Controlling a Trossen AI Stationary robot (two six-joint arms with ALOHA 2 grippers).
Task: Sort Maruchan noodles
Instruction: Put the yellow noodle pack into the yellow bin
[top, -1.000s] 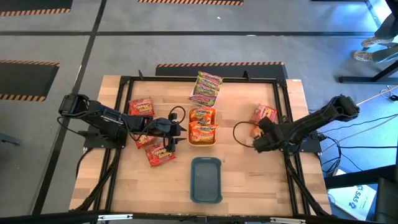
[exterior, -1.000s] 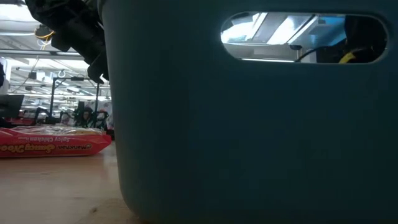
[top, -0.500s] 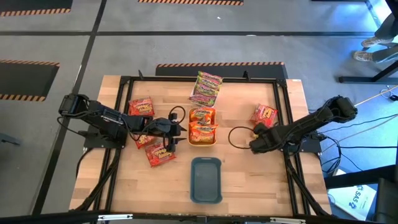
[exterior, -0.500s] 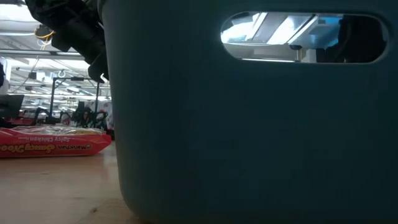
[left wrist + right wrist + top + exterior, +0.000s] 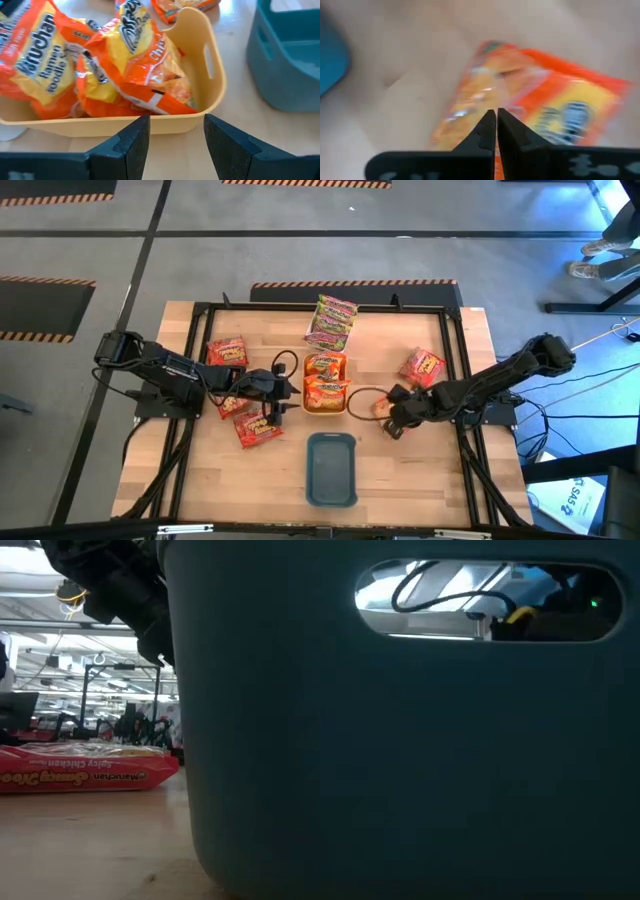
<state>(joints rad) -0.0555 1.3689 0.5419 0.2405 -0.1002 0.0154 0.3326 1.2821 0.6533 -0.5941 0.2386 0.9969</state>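
Observation:
In the right wrist view my right gripper [image 5: 496,114] is shut on an orange Maruchan noodle packet [image 5: 555,110]. In the high view that gripper [image 5: 392,420] hangs right of the orange tray [image 5: 345,408], which holds orange packets [image 5: 326,378]. My left gripper [image 5: 172,135] stands open before that tray's wall [image 5: 150,124], with nothing between its fingers. Red packets [image 5: 227,352] [image 5: 257,428] [image 5: 424,365] lie flat on the table. Green-pink packets [image 5: 332,320] lie at the far side. My right gripper pinches the orange packet between its two shut fingers, at a spot [image 5: 487,95] right beyond the fingertips. The fingers hide whether that is an edge or a fold. They slant steeply downward. The packet [image 5: 381,408] stays by the fingertips above the table.
A teal tray [image 5: 332,468] stands near the front middle; its wall [image 5: 400,740] fills the low view, with a red packet [image 5: 85,770] to its left. Black frame rails [image 5: 195,380] [image 5: 462,370] run along both sides of the wooden table.
My right gripper has gone toward the table's left, toward the orange tray, sinking a little and tipping steeply downward. It has stayed shut, and the orange packet has come along with it. The red packet at the right lies where it was.

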